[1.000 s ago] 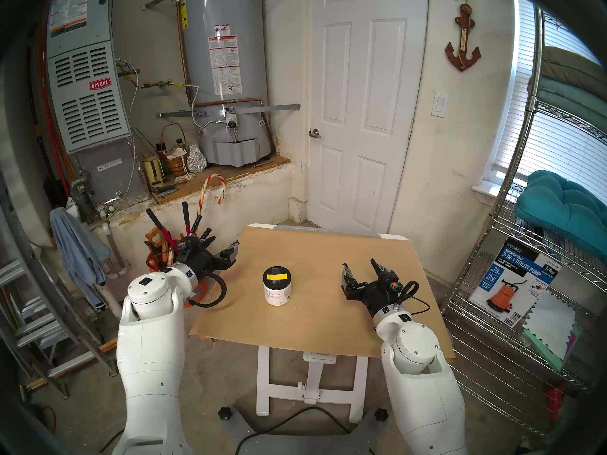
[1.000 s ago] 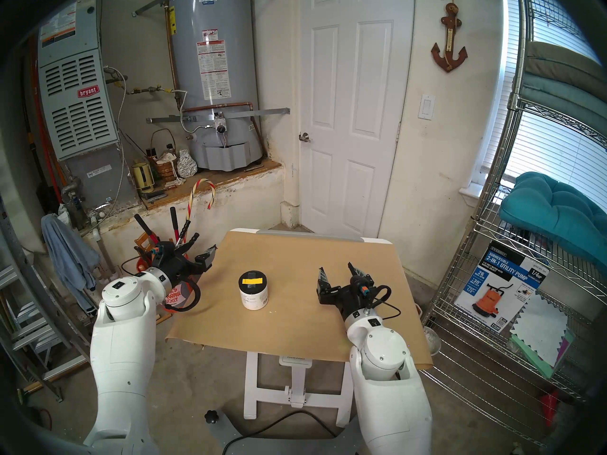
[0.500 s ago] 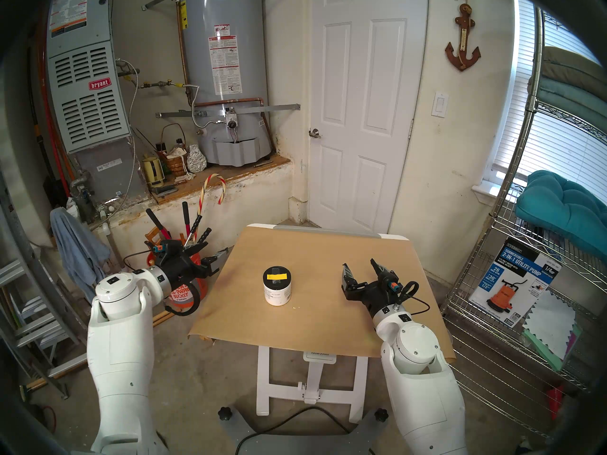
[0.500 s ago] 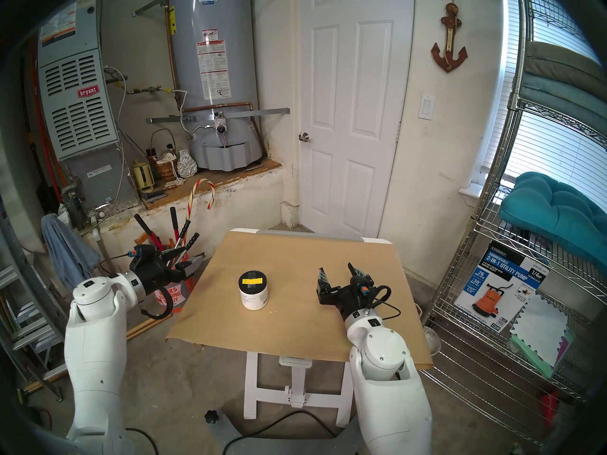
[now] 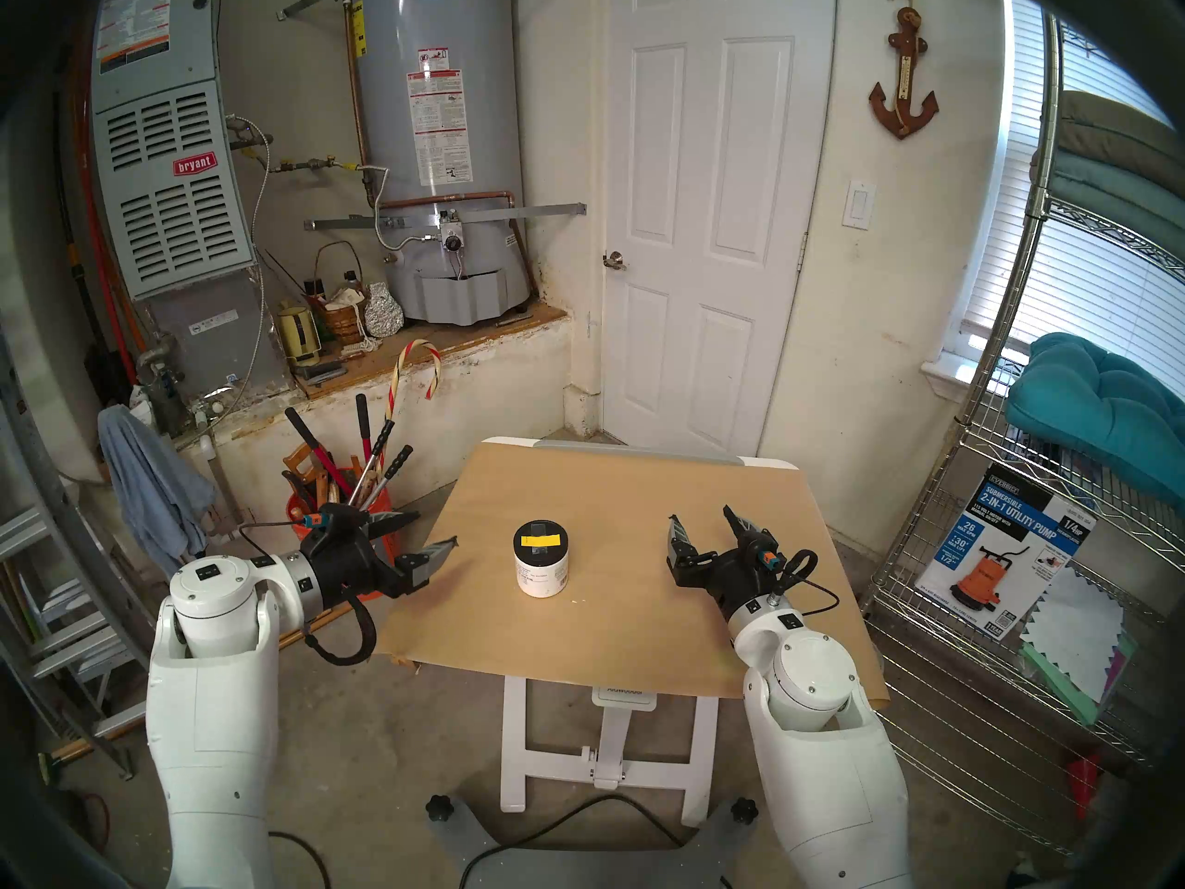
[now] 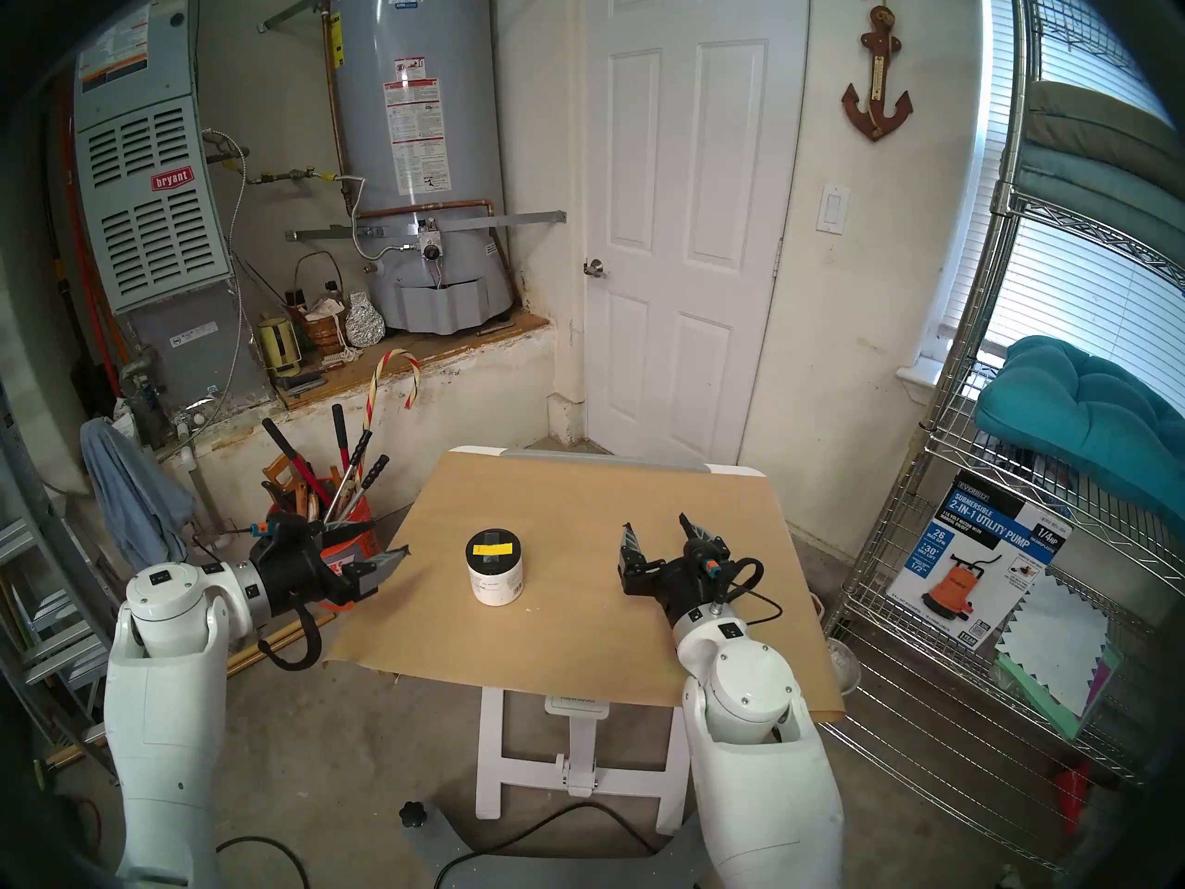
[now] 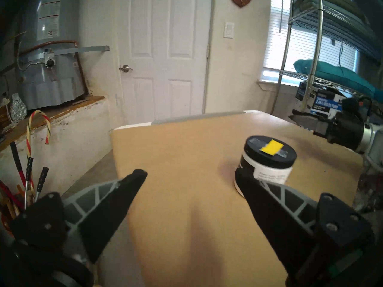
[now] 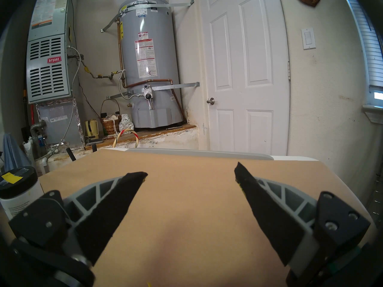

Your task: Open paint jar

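Swinging back toward the robot over the last second, the left gripper (image 5: 424, 542) has left its place off the table's left side and now hangs at the near-left edge of the paper-covered table (image 5: 641, 644), its jaws spread wide and empty, tips aimed across the table. Behind it on the floor stands the orange tool bucket (image 5: 359, 503), clear of the jaws.

Ahead of those jaws and off toward their right-hand finger stands the paint jar (image 5: 542, 560), upright on the paper, its long axis vertical, black lid (image 7: 270, 153) with the yellow tape strip (image 7: 272, 147) seated on top. In the left wrist view the right finger's tip overlaps the jar's lower wall, but the head views show open paper between them, so they are apart.

Further right, the right gripper (image 5: 702, 522) has not shifted; its jaws are also wide and empty, pointing toward the far edge, with the jar off to their left side and near.

Both arms sit about equally close; the left one is the one moving. Judging by this, the jar lies right-forward of the left jaws, so a sideways approach to the body seems likely, leaving the lid for the right gripper from above.
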`<state>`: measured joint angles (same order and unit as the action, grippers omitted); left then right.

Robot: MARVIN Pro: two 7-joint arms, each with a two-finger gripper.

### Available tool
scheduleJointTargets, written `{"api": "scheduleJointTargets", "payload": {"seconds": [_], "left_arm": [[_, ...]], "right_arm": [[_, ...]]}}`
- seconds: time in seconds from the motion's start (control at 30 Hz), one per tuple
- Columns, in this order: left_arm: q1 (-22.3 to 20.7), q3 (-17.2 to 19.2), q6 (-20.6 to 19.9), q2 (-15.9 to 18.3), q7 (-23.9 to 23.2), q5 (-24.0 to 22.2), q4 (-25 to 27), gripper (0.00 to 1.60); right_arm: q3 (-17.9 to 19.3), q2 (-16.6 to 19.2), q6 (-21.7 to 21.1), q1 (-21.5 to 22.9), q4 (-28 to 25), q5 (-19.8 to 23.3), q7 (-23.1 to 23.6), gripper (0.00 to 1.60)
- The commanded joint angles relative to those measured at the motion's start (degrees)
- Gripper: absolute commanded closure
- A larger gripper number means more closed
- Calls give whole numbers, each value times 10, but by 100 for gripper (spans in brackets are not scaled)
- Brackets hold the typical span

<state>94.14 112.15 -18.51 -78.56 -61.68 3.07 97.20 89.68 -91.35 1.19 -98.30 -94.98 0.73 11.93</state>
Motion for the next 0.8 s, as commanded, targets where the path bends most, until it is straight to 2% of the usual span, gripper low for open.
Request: {"api": "scheduleJointTargets", "payload": {"seconds": [0.0, 0.17, 0.3, 0.37, 0.43, 0.77], "left_arm": [[19, -13, 22, 9, -1, 20, 30, 0], [16, -17, 29, 9, -8, 24, 28, 0], [19, -27, 51, 21, -20, 35, 30, 0], [18, -27, 53, 20, -30, 27, 24, 0], [17, -37, 55, 25, -28, 42, 24, 0], [-15, -52, 64, 32, -48, 40, -11, 0]], "right_arm": [[-1, 0, 2, 5, -13, -1, 0, 0], [-1, 0, 2, 5, -13, -1, 0, 0], [-1, 0, 2, 5, -13, -1, 0, 0], [-1, 0, 2, 5, -13, -1, 0, 0], [-1, 0, 2, 5, -13, -1, 0, 0], [-1, 0, 2, 5, -13, -1, 0, 0]]}}
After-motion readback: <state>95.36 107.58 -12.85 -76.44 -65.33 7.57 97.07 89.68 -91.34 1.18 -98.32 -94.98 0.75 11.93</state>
